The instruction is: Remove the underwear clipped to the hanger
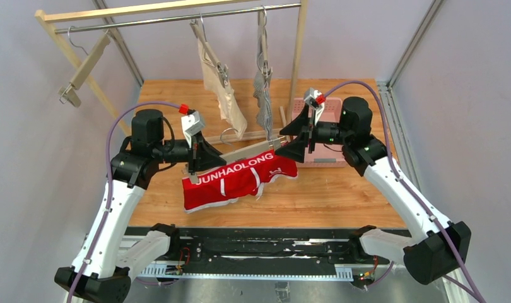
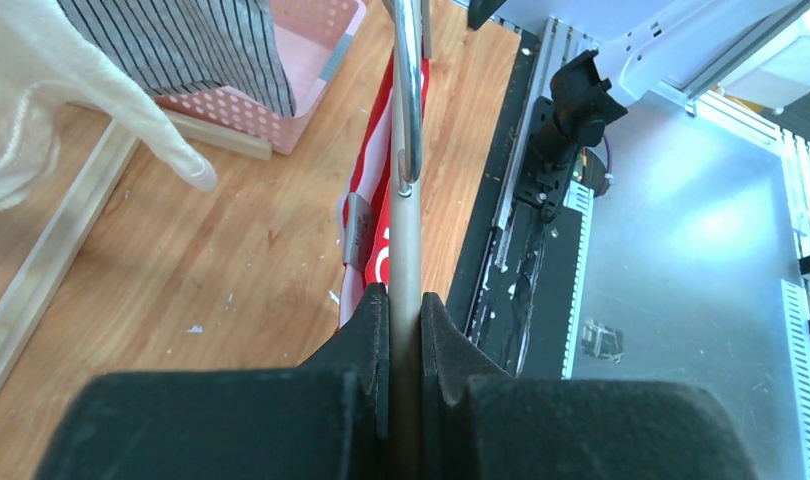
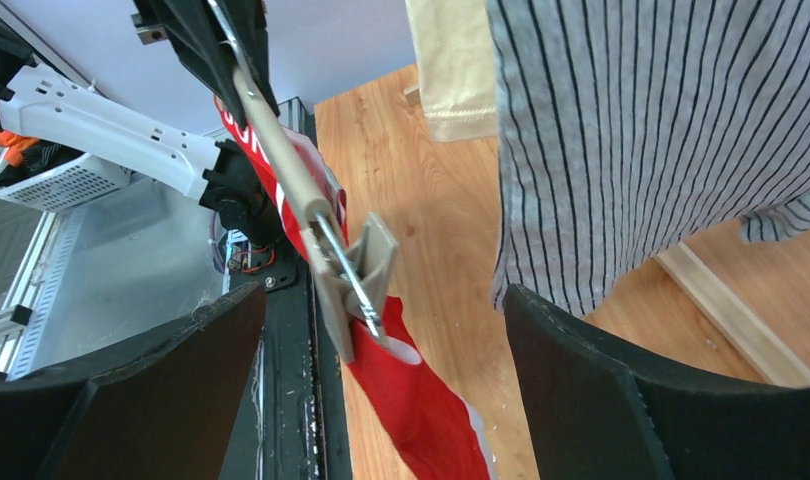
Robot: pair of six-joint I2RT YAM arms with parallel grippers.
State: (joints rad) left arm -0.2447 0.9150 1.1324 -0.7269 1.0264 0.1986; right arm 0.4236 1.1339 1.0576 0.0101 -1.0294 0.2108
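A: What are the pincers doing?

B: The left pincer point(image 2: 405, 300) is clamped narrow on the wooden hanger bar point(image 2: 407, 225), holding it above the desk point(image 1: 341, 189). The right pincer point(image 3: 381, 300) stands wide, one finger on either side of the end clip point(image 3: 366, 265), and neither seems to touch it.

A: And the underwear?

B: The red boxer shorts point(image 1: 240, 180) hang from that bar by the clips, between the two arms. White lettering runs along the upper edge, and the lower part hangs free above the desk. The cream pair point(image 1: 218, 88) and the grey-and-white pinstriped pair point(image 1: 262, 95) hang from the rail point(image 1: 177, 19) at the far side. A pink basket point(image 2: 316, 60) sits near them.

A: How will the red pair handle?

B: Light and limp, I'd say. It will fold and sag wherever it is let go. The clip is the stiff part, so I'd squeeze its tails to open it. Otherwise I'd pinch the cloth just below the clip and draw down, since tugging elsewhere would likely only stretch the fabric.
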